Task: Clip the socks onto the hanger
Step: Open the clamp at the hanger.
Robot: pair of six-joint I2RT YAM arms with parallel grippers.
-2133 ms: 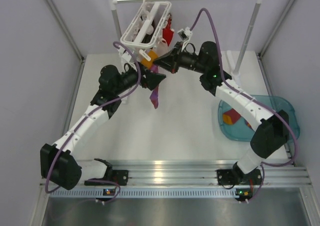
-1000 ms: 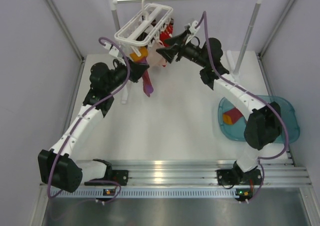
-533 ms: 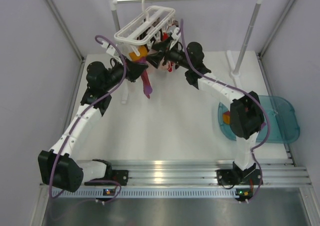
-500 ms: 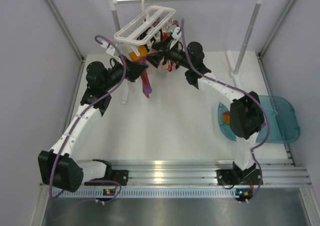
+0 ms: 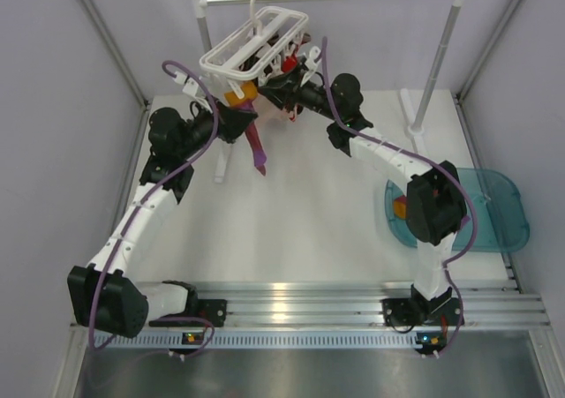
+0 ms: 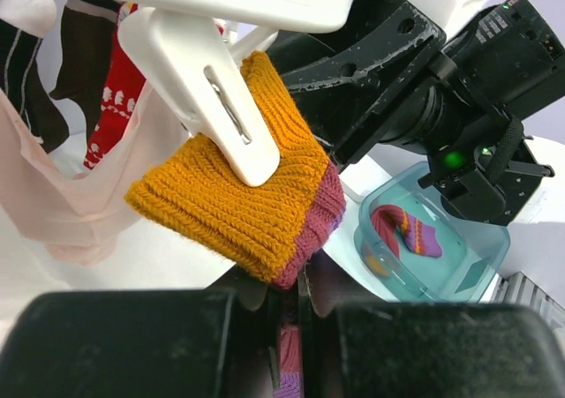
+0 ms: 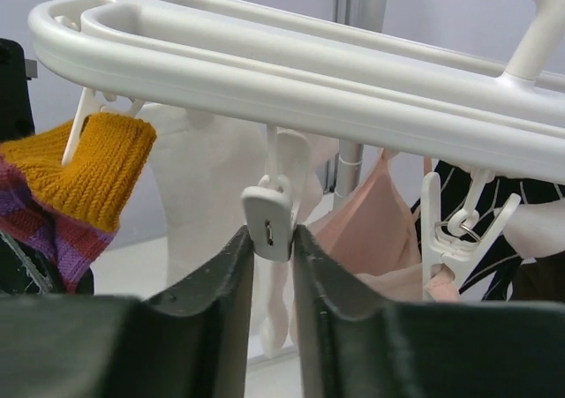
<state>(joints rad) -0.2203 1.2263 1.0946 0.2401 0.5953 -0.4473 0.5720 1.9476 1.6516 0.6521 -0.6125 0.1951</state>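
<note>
Both arms stretch from the near edge of the tabletop [image 5: 300, 230] to its far edge, under the hanger [image 7: 309, 89]. The left gripper [image 6: 296, 292] is clamped on the orange-purple sock [image 6: 238, 195] hanging from a white clip [image 6: 221, 107]; the right gripper [image 7: 271, 248] pinches a neighbouring bare clip [image 7: 267, 226]

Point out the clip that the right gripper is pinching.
The middle clip, between the right gripper's fingers. The clip left of it holds the orange sock; the right one hangs untouched.
</note>
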